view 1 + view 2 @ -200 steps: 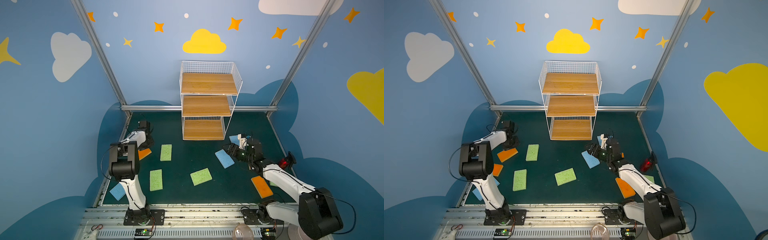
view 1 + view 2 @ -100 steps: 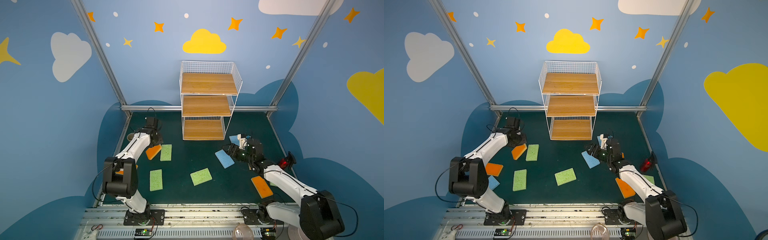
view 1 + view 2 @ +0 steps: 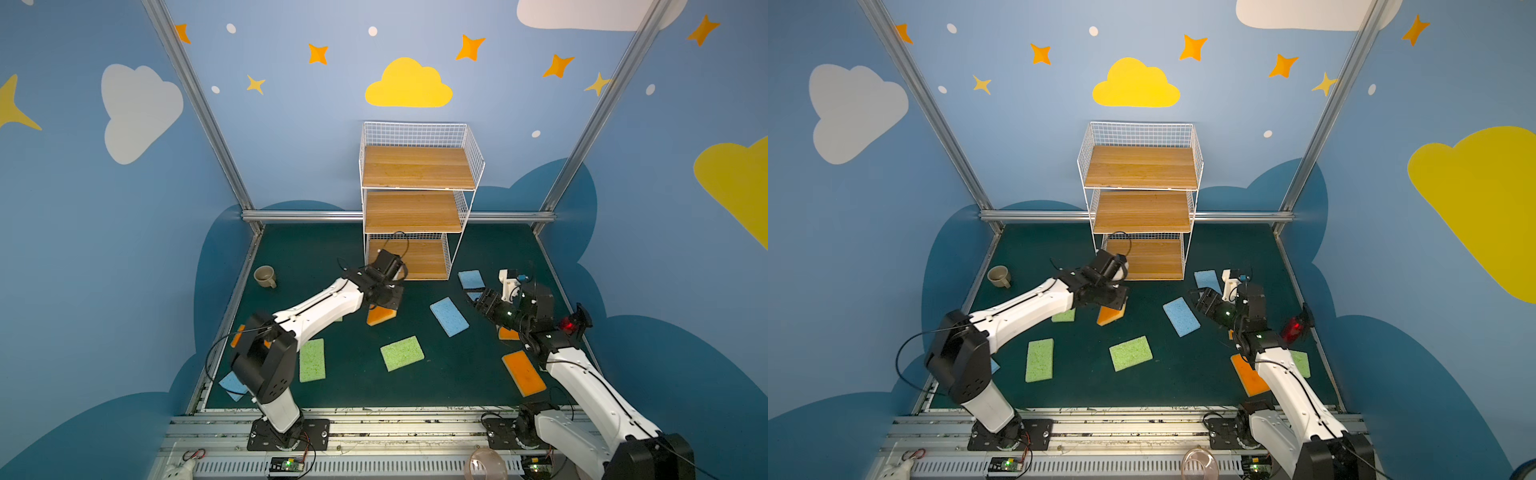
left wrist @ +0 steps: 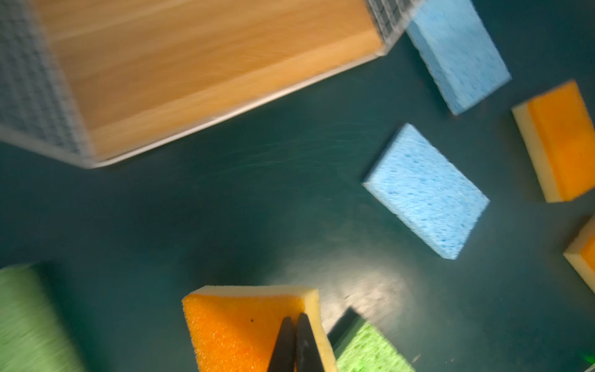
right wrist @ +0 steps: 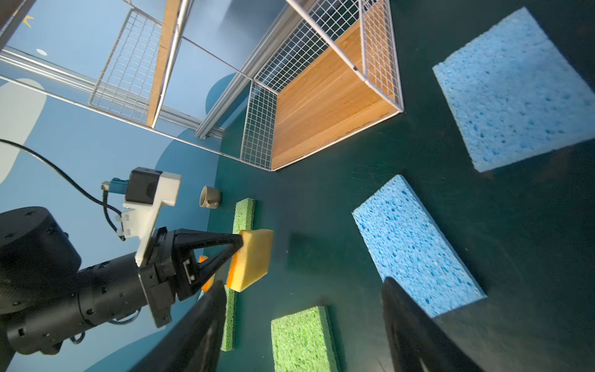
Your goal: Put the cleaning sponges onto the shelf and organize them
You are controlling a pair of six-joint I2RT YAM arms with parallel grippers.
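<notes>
Your left tool (image 4: pixel 293 319) pinches the orange sponge (image 4: pixel 238 325) by its edge; soft and light, it may flex. Your right tool (image 3: pixel 480 300) gapes empty.

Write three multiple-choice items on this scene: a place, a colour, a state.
1. Where is the mug? A on the mat, left of the shelf; B on the shelf's top board; C in a gripper.
2. What colour is the sponge in the left gripper? A blue; B green; C orange.
3. How is the right gripper? A shut on a sponge; B open, empty; C shut on the mug.
Key: 1 A, it stands on the mat in both top views; 2 C, the pinched sponge is orange; 3 B, its jaws stand apart, nothing between.
</notes>
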